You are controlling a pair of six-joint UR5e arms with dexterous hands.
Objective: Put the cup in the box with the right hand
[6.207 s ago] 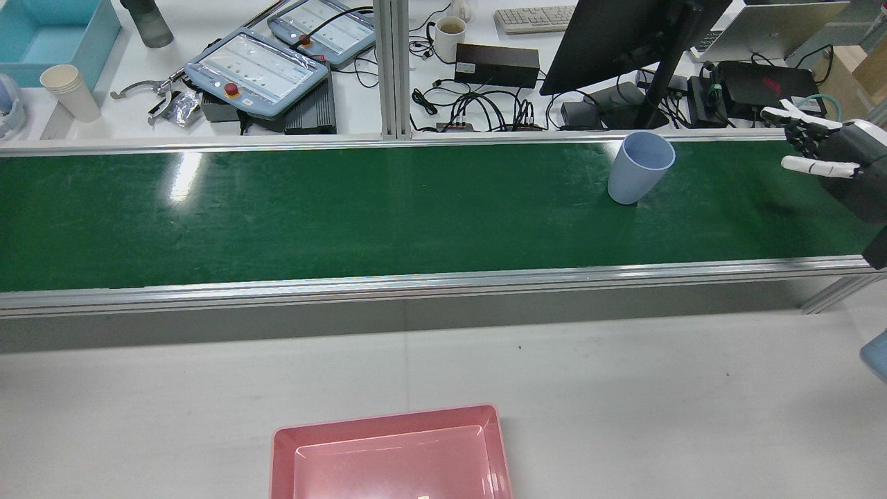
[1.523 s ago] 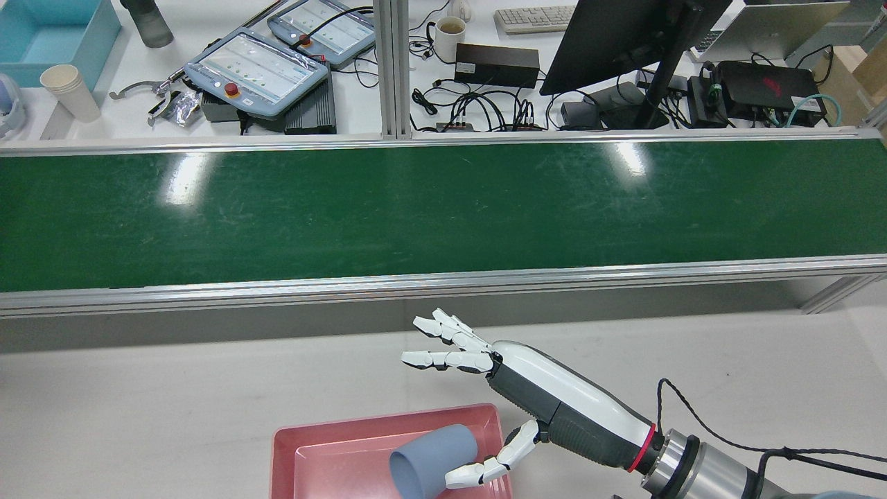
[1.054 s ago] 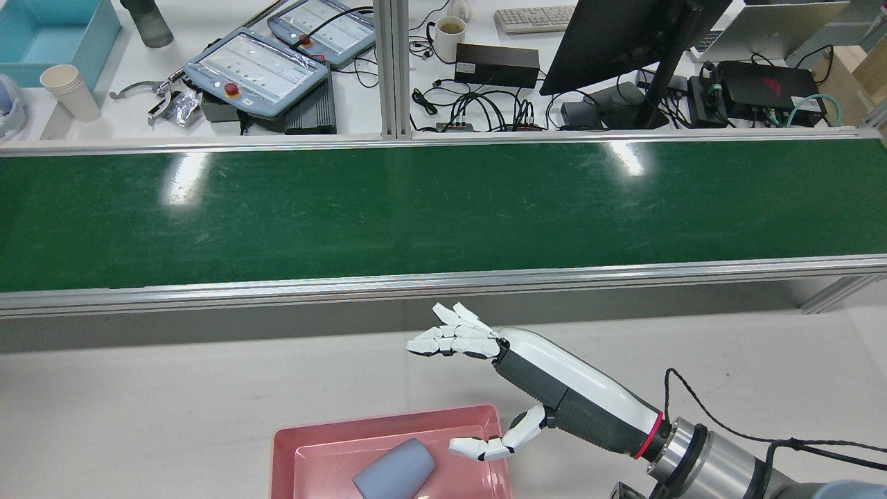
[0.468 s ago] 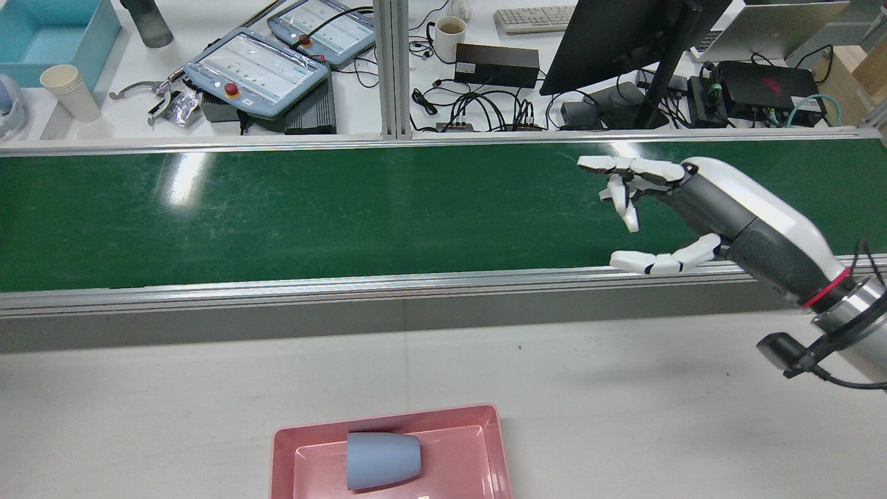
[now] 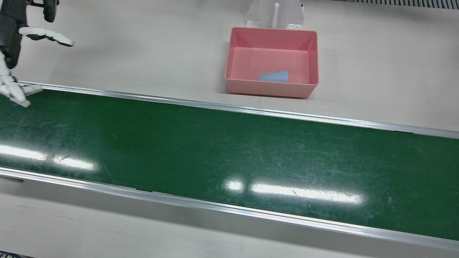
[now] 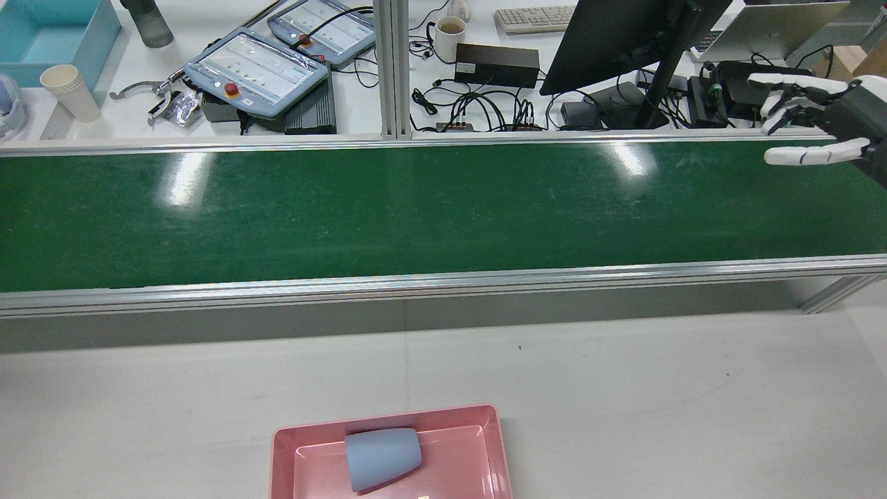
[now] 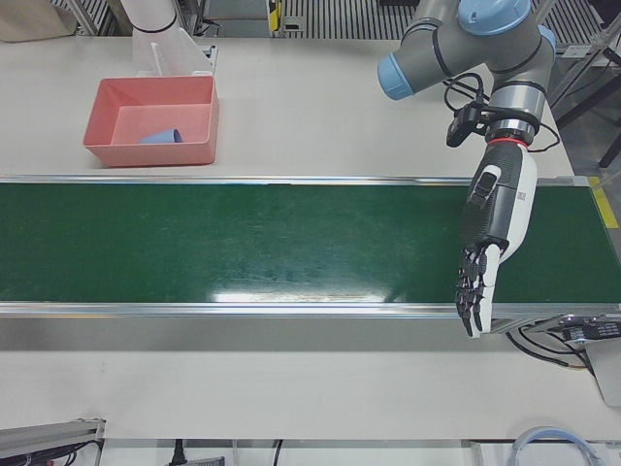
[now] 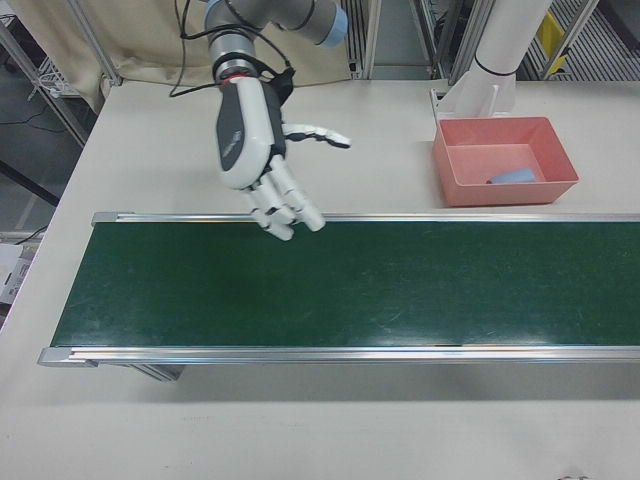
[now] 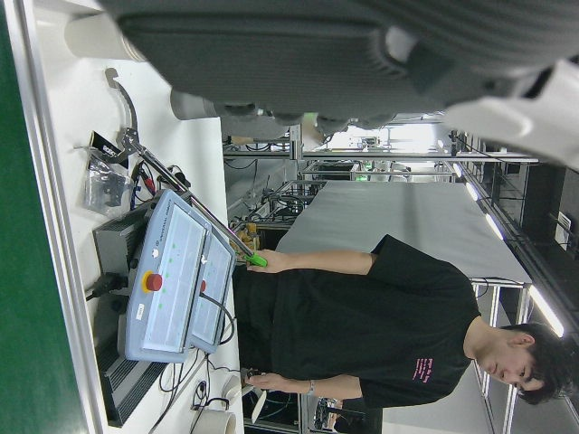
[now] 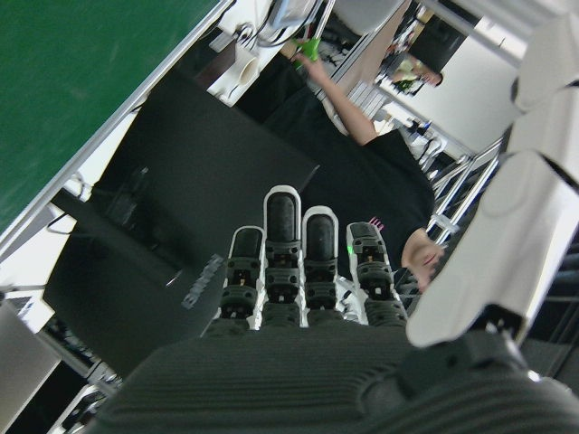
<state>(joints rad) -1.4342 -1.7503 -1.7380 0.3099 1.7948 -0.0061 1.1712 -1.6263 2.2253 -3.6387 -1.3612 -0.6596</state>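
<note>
The pale blue cup (image 6: 382, 457) lies on its side inside the pink box (image 6: 388, 416), which sits on the white table near the robot. The cup also shows in the front view (image 5: 273, 76) and the right-front view (image 8: 514, 176). My right hand (image 6: 811, 125) is open and empty, hovering over the right end of the green belt, far from the box; it also shows in the right-front view (image 8: 265, 150). My left hand (image 7: 485, 243) hangs open and empty over the other end of the belt, fingers nearly level.
The green conveyor belt (image 6: 416, 208) runs across the whole width, with aluminium rails on both sides. Beyond it a desk holds teach pendants (image 6: 256, 69), a monitor (image 6: 624, 34), a mug (image 6: 449, 34) and cables. A person stands behind the desk.
The cup was let go into the box and has settled on its side there. My right hand has drawn away, open, up and right to the belt's end.
</note>
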